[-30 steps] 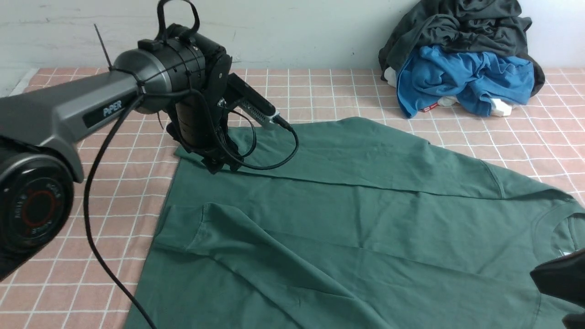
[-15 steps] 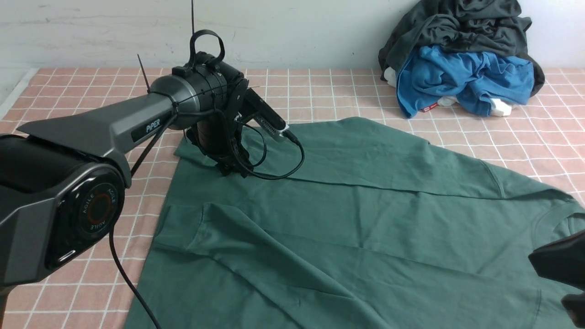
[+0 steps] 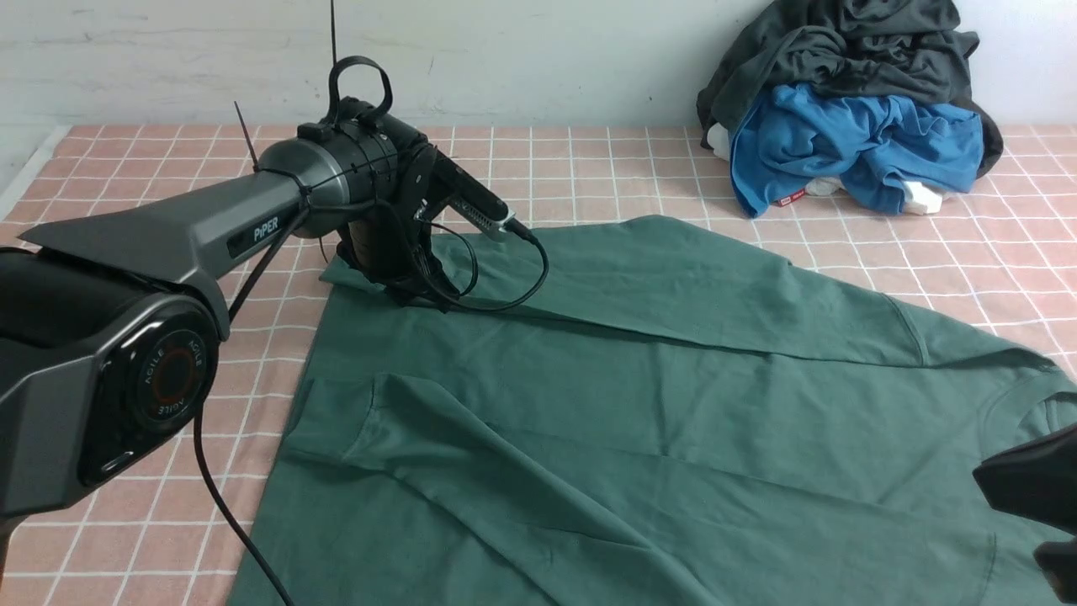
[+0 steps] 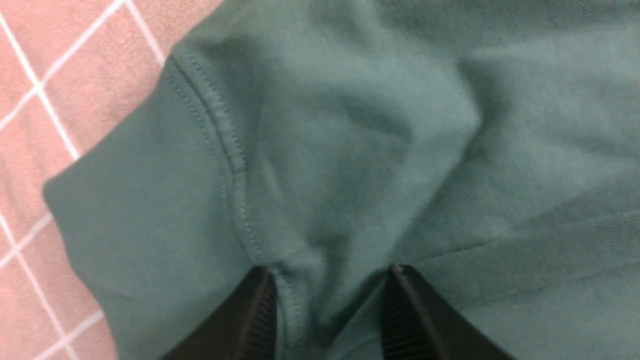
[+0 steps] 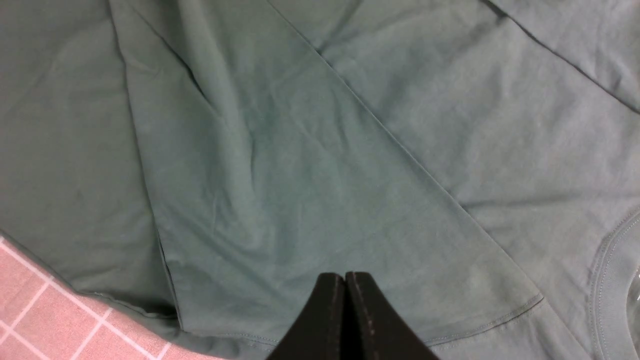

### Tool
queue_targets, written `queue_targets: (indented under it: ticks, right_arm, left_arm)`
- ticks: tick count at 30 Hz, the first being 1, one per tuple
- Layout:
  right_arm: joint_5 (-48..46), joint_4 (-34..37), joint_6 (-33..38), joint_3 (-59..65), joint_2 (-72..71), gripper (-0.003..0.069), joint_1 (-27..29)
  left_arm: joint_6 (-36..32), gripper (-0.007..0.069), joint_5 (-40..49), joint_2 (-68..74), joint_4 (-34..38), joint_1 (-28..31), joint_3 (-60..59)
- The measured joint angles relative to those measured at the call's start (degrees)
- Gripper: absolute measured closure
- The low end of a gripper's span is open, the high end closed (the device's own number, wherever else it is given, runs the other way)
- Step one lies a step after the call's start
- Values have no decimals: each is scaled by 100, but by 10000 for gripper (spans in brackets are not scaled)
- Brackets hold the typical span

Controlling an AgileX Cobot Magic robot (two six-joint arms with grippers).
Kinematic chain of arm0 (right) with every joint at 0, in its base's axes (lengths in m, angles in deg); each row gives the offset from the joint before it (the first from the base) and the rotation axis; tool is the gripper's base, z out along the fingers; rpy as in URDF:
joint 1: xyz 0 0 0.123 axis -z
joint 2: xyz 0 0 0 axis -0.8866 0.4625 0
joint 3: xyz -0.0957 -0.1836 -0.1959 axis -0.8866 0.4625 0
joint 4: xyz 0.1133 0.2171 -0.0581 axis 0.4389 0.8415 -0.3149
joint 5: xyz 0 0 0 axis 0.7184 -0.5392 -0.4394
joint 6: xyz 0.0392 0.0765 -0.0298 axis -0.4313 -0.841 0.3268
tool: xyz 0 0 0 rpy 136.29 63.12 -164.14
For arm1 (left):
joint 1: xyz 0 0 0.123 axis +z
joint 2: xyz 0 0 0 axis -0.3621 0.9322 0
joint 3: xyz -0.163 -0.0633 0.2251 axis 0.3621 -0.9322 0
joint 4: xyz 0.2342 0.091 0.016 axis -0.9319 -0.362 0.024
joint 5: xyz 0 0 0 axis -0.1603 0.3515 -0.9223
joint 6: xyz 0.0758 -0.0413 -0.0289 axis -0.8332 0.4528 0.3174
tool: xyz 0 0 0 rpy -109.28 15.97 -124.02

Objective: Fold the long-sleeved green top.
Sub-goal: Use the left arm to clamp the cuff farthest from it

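Observation:
The green long-sleeved top (image 3: 656,404) lies spread across the table, with both sleeves folded in over the body. My left gripper (image 3: 410,296) points down on the far sleeve's cuff end. In the left wrist view its jaws (image 4: 330,272) stand apart, pressed on the cloth astride a pucker by the cuff seam (image 4: 235,165). My right gripper (image 3: 1031,497) hovers at the near right by the crew neck (image 3: 1010,404). In the right wrist view it is shut and empty (image 5: 345,275) above the near sleeve's fold (image 5: 300,175). The logo print is hidden.
A pile with a dark charcoal-grey garment (image 3: 850,50) over a bright blue garment (image 3: 850,151) sits at the far right against the wall. The pink checked tablecloth (image 3: 589,168) shows bare along the far side and the left.
My left arm has swung in and its gripper has settled on the far sleeve's cuff, ending slightly farther back and left. The right gripper has barely moved.

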Motion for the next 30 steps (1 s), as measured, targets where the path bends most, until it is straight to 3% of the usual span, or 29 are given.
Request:
queue_targets:
  ticks: [13, 18, 30]
  right_arm:
    - [0, 0, -68, 0, 0, 673, 0]
    - [0, 0, -86, 0, 0, 673, 0]
    - [211, 0, 84, 0, 0, 673, 0]
  left_arm:
    - [-124, 597, 117, 49, 166, 0, 89]
    - [-538, 608, 257, -11, 356, 12, 89]
    - [-665, 608, 1920, -1022, 653, -97, 30]
